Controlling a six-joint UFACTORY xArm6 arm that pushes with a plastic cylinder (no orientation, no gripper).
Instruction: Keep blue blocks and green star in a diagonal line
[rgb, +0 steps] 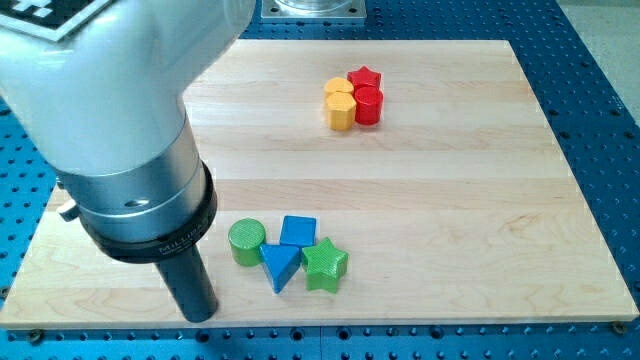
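A blue cube (298, 231) and a blue triangle (281, 265) sit near the view's bottom, left of centre, touching each other. A green star (324, 264) lies just right of the triangle, touching it. A green cylinder (246, 242) stands just left of the blue blocks. My tip (200, 313) is down at the board's bottom edge, to the left of and slightly below the green cylinder, apart from all blocks.
A cluster at the view's top right of centre: a red star (364, 78), a red cylinder (368, 105), and two yellow blocks (340, 103). The wooden board (450, 220) lies on a blue perforated table. The arm's large body fills the view's upper left.
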